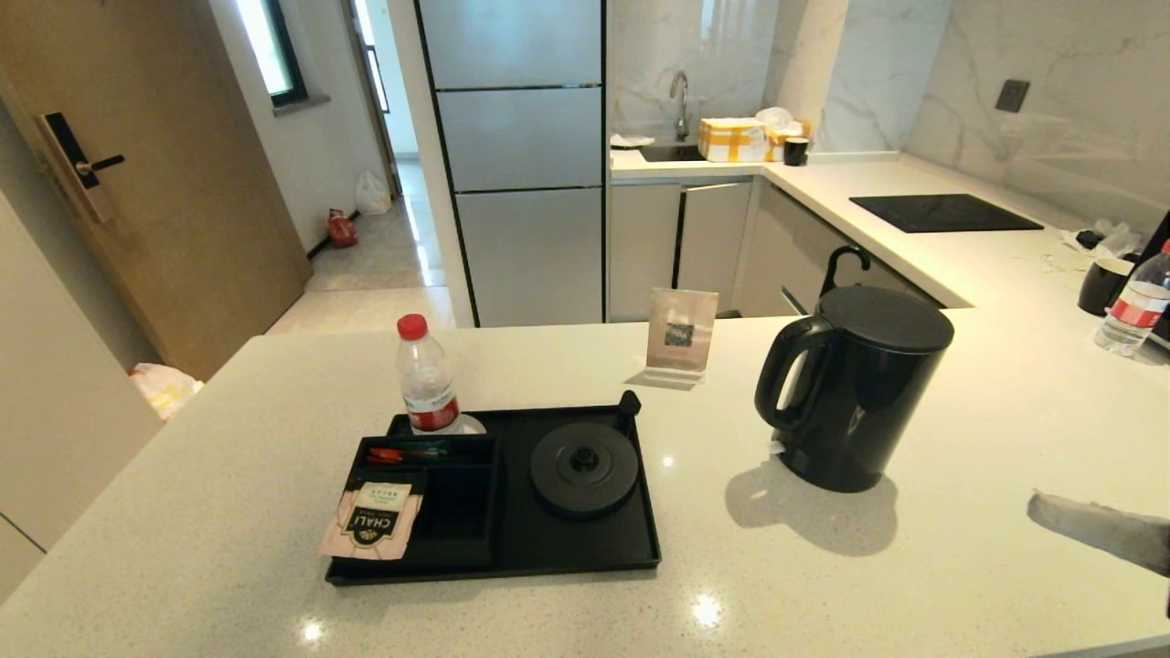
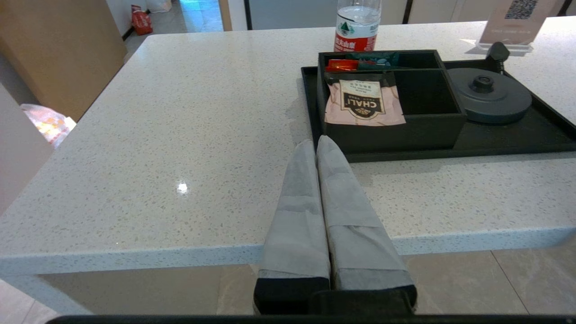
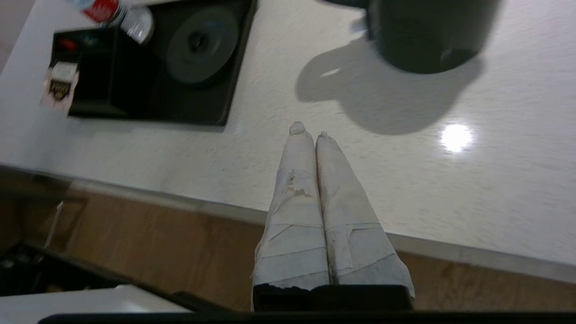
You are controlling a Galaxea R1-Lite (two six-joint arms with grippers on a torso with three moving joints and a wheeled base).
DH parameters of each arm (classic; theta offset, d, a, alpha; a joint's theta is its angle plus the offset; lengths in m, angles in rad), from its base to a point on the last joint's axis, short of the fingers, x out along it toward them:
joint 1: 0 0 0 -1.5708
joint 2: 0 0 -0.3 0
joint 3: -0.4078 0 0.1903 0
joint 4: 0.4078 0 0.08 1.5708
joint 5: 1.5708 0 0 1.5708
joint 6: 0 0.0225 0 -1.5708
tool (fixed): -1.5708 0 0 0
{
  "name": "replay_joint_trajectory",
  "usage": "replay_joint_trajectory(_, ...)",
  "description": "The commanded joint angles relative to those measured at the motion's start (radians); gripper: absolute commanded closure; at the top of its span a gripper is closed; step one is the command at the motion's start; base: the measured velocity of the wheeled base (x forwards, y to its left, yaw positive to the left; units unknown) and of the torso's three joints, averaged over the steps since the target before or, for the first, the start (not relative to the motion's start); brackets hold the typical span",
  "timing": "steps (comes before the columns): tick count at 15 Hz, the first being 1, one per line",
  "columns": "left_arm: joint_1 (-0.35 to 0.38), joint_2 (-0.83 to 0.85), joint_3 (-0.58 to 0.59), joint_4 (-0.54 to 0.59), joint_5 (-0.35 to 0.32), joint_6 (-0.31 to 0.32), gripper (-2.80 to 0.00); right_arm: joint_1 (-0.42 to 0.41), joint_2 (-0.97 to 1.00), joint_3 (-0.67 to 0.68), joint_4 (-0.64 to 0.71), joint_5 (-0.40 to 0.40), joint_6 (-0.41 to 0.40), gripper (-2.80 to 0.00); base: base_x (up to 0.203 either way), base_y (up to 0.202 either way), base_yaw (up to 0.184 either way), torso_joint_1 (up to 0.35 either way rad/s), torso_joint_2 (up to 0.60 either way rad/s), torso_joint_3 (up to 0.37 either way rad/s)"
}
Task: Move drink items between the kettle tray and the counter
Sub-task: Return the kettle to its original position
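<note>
The black kettle (image 1: 855,388) stands on the white counter (image 1: 228,439), to the right of the black tray (image 1: 585,548). The tray's round base disc (image 1: 585,468) is bare. A pink CHALI tea sachet (image 1: 372,521) leans over the front-left edge of the tray's compartment box, also seen in the left wrist view as the sachet (image 2: 363,103). My right gripper (image 1: 1037,507) is shut and empty, low at the right, in front of the kettle (image 3: 427,36). My left gripper (image 2: 317,143) is shut and empty near the counter's front edge, just before the tray (image 2: 450,153); the head view does not show it.
A red-capped water bottle (image 1: 425,379) stands at the tray's back left. Red packets (image 1: 398,452) lie in the rear compartment. A small card stand (image 1: 681,334) is behind the tray. Another bottle (image 1: 1133,306) and a black mug (image 1: 1104,285) sit far right.
</note>
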Motion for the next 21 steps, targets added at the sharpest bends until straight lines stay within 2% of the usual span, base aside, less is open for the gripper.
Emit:
replay_joint_trajectory(1, 0.000, 0.002, 0.000, 0.000, 0.000, 0.000, 0.00, 0.042, 0.142, 0.003, -0.045, 0.006, 0.009, 0.00, 0.000, 0.000, 0.000, 0.000, 0.00, 0.000)
replay_joint_trajectory(4, 0.000, 0.002, 0.000, 0.000, 0.000, 0.000, 0.00, 0.094, 0.324, -0.005, -0.236, -0.016, 0.008, 0.00, 0.000, 0.000, 0.000, 0.000, 0.00, 0.000)
replay_joint_trajectory(7, 0.000, 0.002, 0.000, 0.000, 0.000, 0.000, 0.00, 0.145, 0.662, -0.014, -0.540, -0.079, 0.019, 0.00, 0.000, 0.000, 0.000, 0.000, 0.00, 0.000)
replay_joint_trajectory(9, 0.000, 0.002, 0.000, 0.000, 0.000, 0.000, 0.00, 0.180, 0.770, -0.032, -0.717, -0.112, 0.027, 0.00, 0.000, 0.000, 0.000, 0.000, 0.00, 0.000)
replay_joint_trajectory(11, 0.000, 0.002, 0.000, 0.000, 0.000, 0.000, 0.00, 0.219, 0.856, -0.104, -0.782, -0.135, 0.032, 0.00, 0.000, 0.000, 0.000, 0.000, 0.00, 0.000)
replay_joint_trajectory(16, 0.000, 0.002, 0.000, 0.000, 0.000, 0.000, 0.00, 0.221, 0.874, -0.149, -0.789, -0.161, 0.053, 0.00, 0.000, 0.000, 0.000, 0.000, 0.00, 0.000)
replay_joint_trajectory(21, 0.000, 0.002, 0.000, 0.000, 0.000, 0.000, 0.00, 0.218, 0.869, -0.140, -0.796, -0.163, 0.049, 0.00, 0.000, 0.000, 0.000, 0.000, 0.00, 0.000)
